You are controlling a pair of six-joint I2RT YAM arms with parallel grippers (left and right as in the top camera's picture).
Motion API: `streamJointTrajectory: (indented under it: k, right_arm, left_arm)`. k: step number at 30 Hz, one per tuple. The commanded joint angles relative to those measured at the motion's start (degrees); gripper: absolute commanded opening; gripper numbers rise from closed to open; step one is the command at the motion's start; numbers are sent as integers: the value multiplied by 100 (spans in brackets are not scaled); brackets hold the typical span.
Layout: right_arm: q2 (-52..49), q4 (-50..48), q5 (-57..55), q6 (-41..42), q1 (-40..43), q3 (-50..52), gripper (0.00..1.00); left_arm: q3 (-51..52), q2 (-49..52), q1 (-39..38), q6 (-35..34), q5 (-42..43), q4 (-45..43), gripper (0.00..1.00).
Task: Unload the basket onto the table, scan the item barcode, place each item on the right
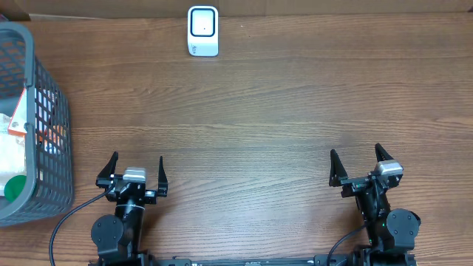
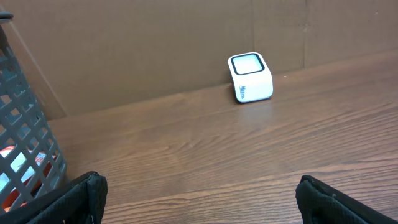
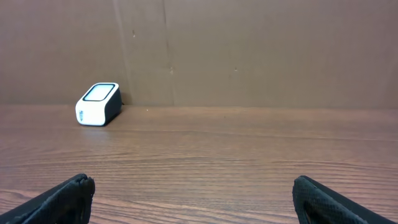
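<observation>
Table [image 1: 281,111]: we see brown wood grain, smooth, faint satin sheen. Scanner [image 1: 202,31] at far edge: white plastic, glossy; we note dark-rimmed shiny window on top. Basket [image 1: 59,133] at left: grey plastic lattice, matt. Back wall [image 3: 249,50]: plain brown cardboard, matt, creased. Left gripper [image 1: 137,158], right gripper [image 1: 355,151], near edge: we read both as matt black plastic.

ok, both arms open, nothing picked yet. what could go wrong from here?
1. The items sit deep in the grey basket; reaching in could snag its mesh or shove it.
2. The scanner stands far off against the back wall; a carried item could knock it.
3. No barcode shows yet, so it may face wrong.
</observation>
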State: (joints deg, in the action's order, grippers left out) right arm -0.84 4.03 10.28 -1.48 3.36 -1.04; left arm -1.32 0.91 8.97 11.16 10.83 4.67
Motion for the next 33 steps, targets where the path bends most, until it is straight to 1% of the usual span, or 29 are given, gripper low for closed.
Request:
streamJointTrajectory:
  k: [1, 29, 33]
  right_arm:
    - [61, -28, 28, 17, 20, 57, 100]
    - [61, -28, 28, 17, 20, 57, 100]
    - [61, -28, 28, 17, 20, 57, 100]
  left_arm:
    - [52, -66, -37, 109, -35, -20, 100]
    - [52, -66, -37, 101, -96, -37, 100]
    - [0, -66, -37, -136, -92, -44, 100]
